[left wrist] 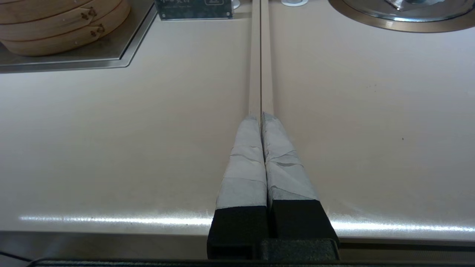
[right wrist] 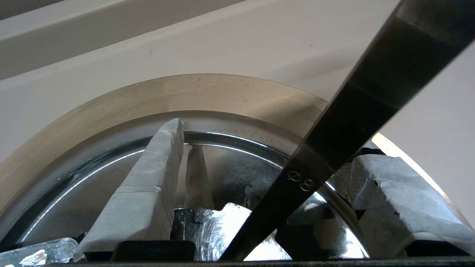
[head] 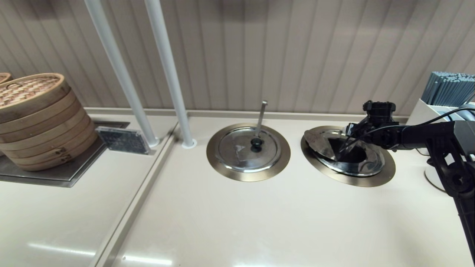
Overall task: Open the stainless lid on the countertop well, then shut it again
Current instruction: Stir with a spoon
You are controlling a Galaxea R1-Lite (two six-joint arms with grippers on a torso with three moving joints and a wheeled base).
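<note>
I count two stacks of bamboo steamers [head: 39, 120] at far left, then one small placard [head: 123, 140], two white poles [head: 170, 74], and two ringed wells. The twin lid [head: 248, 149] sits flat with its upright ladle handle [head: 261, 118]. My left gripper [left wrist: 261, 118] rests over the counter seam, fingers pressed together, empty. On the right, the stainless lid [head: 326, 145] is folded up on the countertop well [head: 386, 171]. My right gripper [right wrist: 267, 155] hangs over it, fingers spread either side of the slanted ladle handle [right wrist: 356, 111].
</note>
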